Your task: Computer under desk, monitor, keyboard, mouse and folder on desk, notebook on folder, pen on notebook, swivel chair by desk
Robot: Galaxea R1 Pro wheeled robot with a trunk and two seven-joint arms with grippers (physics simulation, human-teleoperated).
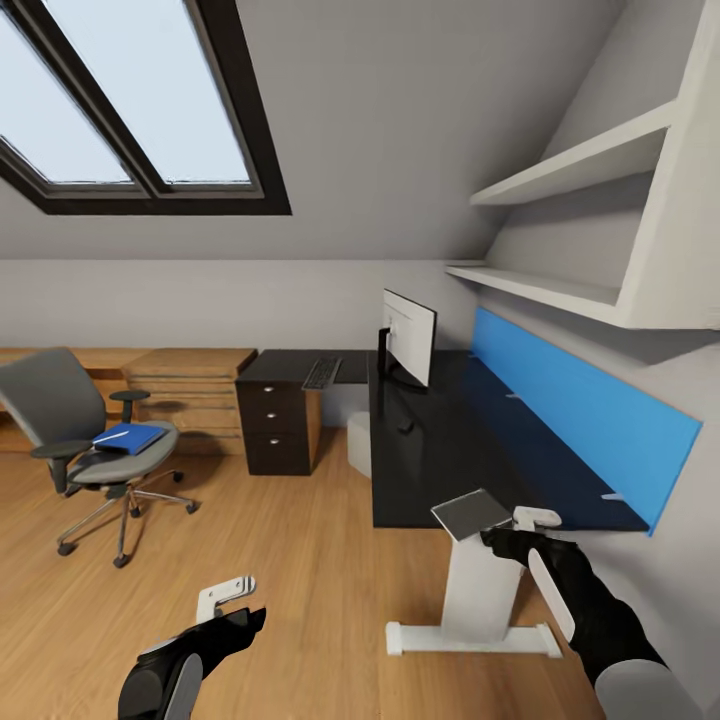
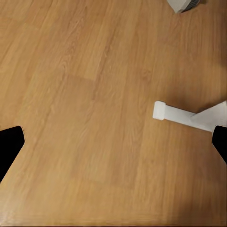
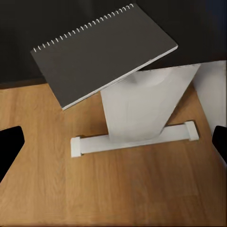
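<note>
- The step in hand looks like the notebook (image 1: pixel 470 512): it lies at the desk's (image 1: pixel 430 460) near end, its corner out past the edge above the white leg (image 1: pixel 480 590).
- The right gripper (image 1: pixel 510 528) sits just at the notebook's 4 o'clock. In the right wrist view its black tips stand wide apart with nothing between them, and the notebook is ahead of them. I cannot tell whether a finger touches the cover.
- To do it well, approach the overhanging edge level, put one finger above and one below, and close on the side away from the spiral. Closing on the part that lies on the glossy top risks pushing it along instead.
- The notebook should end on the folder (image 1: pixel 130 438), so it is best left well onto the desk, or carried only once the folder is there.
- The folder is on the chair (image 1: pixel 70 420) seat at 9 o'clock in the head view, well apart from the desk, with the pen (image 1: pixel 110 436) lying on it.
- The left gripper (image 1: pixel 232 598) hangs over bare floor at 7 o'clock, fingers spread and holding nothing, so it is free for the folder.
- The monitor (image 1: pixel 408 337) stands on the desk at 12 o'clock. The keyboard (image 1: pixel 322 373) lies on the far wing at its 9 o'clock, the mouse (image 1: pixel 405 426) at its 6 o'clock, and the computer (image 1: pixel 358 443) is under the desk.
</note>
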